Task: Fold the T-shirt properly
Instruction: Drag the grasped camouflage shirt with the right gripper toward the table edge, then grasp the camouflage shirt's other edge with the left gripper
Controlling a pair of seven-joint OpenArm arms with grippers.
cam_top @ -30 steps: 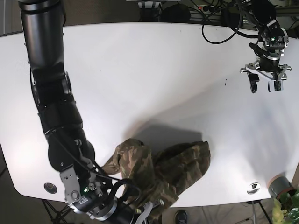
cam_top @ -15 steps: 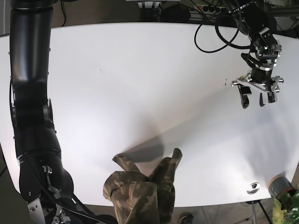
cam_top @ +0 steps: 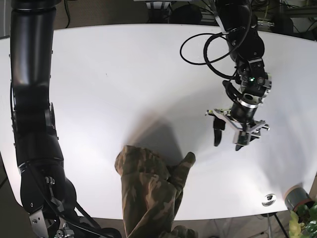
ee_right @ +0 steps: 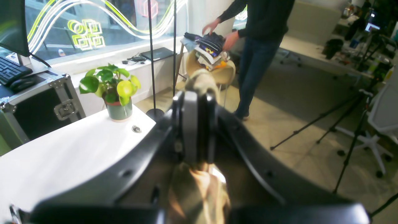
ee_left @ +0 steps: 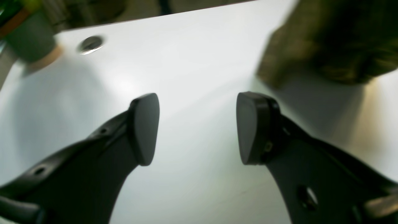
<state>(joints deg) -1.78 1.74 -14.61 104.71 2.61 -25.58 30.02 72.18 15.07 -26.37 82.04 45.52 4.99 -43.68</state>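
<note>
The camouflage T-shirt (cam_top: 148, 191) hangs in the air at the table's front edge. My right gripper (ee_right: 196, 124) is shut on a fold of the shirt (ee_right: 199, 193) and holds it off the white table (ee_right: 71, 155). This gripper is out of the base view. My left gripper (cam_top: 227, 144) is open and empty, well above the table to the right of the shirt. In the left wrist view its fingers (ee_left: 146, 127) stand apart, with the blurred shirt (ee_left: 335, 40) beyond them at the upper right.
A potted plant (ee_right: 115, 90) and a metal grommet (cam_top: 269, 199) sit at the table's front right corner. The pot also shows in the left wrist view (ee_left: 31, 40). A person (ee_right: 258, 46), tripods and a black case (ee_right: 31, 105) stand beyond the table.
My left arm has swung from the back right edge toward the table's middle, close to the shirt. The shirt has shifted and now hangs higher at the front edge.
</note>
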